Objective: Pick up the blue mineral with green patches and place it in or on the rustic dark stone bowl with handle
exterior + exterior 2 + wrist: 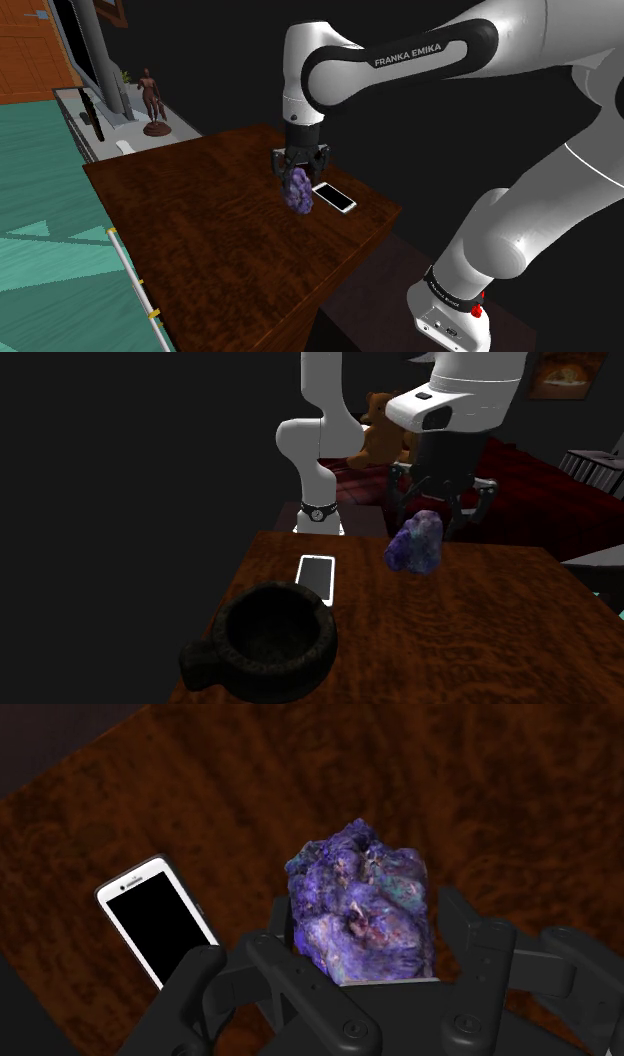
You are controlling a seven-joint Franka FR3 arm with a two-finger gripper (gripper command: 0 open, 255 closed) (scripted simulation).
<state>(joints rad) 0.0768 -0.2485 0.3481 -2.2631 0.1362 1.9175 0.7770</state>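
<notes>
Dark wood table (190,235), black area around, teal floor (50,280) alongside. Blue-purple rock (360,909) pinched in gripper (299,178), above table beside phone (158,919), apart from bowl (275,684).

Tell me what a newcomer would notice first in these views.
The purple-blue mineral with greenish patches, clasped in the black gripper over the dark wooden table, beside a white phone lying flat. Next, the dark stone bowl with a handle, at the table's near end in the second exterior view.
</notes>
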